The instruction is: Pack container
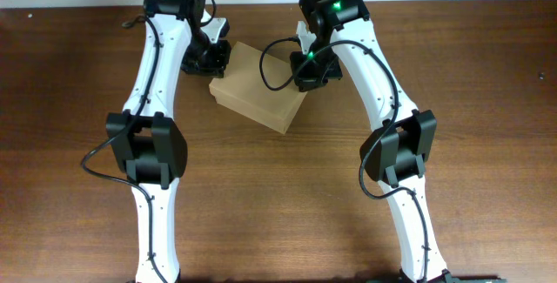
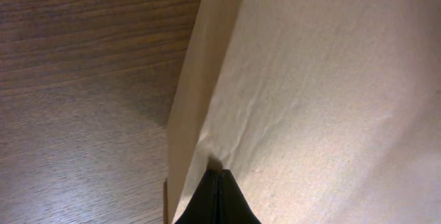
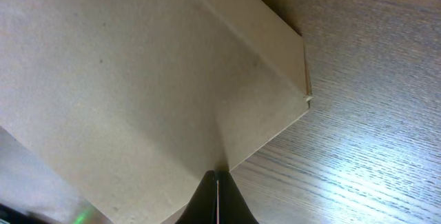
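The container [image 1: 259,93] is a plain tan cardboard box, lying turned at an angle at the back middle of the wooden table, its lid down. My left gripper [image 1: 215,60] is shut, and its tip [image 2: 219,174] presses on the box's top [image 2: 331,79] near its left edge, where the cardboard wrinkles. My right gripper [image 1: 308,72] is shut too, and its tip [image 3: 217,174] touches the box's top [image 3: 124,65] at its right edge. What is inside the box is hidden.
The dark wooden table [image 1: 278,196] spreads round the box. Both arms reach in from the front edge and bend over the box from either side. Black cables hang by each wrist.
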Controlling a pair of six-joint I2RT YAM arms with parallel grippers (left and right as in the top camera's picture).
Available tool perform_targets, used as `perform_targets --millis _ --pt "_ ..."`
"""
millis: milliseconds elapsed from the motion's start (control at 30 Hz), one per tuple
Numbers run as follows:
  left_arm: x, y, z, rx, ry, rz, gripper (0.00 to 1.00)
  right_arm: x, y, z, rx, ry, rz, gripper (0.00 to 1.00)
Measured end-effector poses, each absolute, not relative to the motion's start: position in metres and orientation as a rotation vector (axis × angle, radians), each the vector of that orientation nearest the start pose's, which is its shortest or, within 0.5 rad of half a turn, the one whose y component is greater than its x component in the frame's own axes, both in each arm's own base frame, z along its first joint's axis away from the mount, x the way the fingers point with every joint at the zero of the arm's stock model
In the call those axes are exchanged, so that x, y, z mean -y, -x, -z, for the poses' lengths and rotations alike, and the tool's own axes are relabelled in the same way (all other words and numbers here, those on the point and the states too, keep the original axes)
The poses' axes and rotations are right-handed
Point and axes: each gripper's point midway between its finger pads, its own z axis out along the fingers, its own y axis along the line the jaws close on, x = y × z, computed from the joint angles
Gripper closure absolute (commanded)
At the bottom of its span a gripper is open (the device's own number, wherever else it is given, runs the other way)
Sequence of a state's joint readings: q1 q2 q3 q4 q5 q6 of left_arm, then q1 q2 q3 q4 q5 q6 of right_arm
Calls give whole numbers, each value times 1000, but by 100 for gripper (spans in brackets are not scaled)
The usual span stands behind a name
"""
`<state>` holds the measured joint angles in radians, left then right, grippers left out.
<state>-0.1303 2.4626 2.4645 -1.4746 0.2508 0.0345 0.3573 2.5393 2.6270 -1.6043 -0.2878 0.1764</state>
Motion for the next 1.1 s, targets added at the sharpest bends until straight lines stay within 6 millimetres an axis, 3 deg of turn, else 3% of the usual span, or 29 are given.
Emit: perform_targets --millis 233,500,667,867,967,1100 --pt "108 -488 -107 -2996 -270 400 98 -216 -447 -105 -3094 297 -442 96" --pt "107 -502 -131 -2912 -279 366 98 -215 -452 -106 -3076 294 -430 96" --pt "87 -511 -140 -2882 -240 276 98 -210 -465 -127 -3001 269 -440 96" --pt "52 -509 -139 -2912 -150 217 98 -178 -482 -165 -2918 68 -443 96" --pt "38 -510 -138 -2915 -120 175 98 -158 -491 -169 -2900 -65 -435 96" --pt "36 -506 -131 -2944 -118 150 98 -137 -502 -170 -2879 -199 -432 96"
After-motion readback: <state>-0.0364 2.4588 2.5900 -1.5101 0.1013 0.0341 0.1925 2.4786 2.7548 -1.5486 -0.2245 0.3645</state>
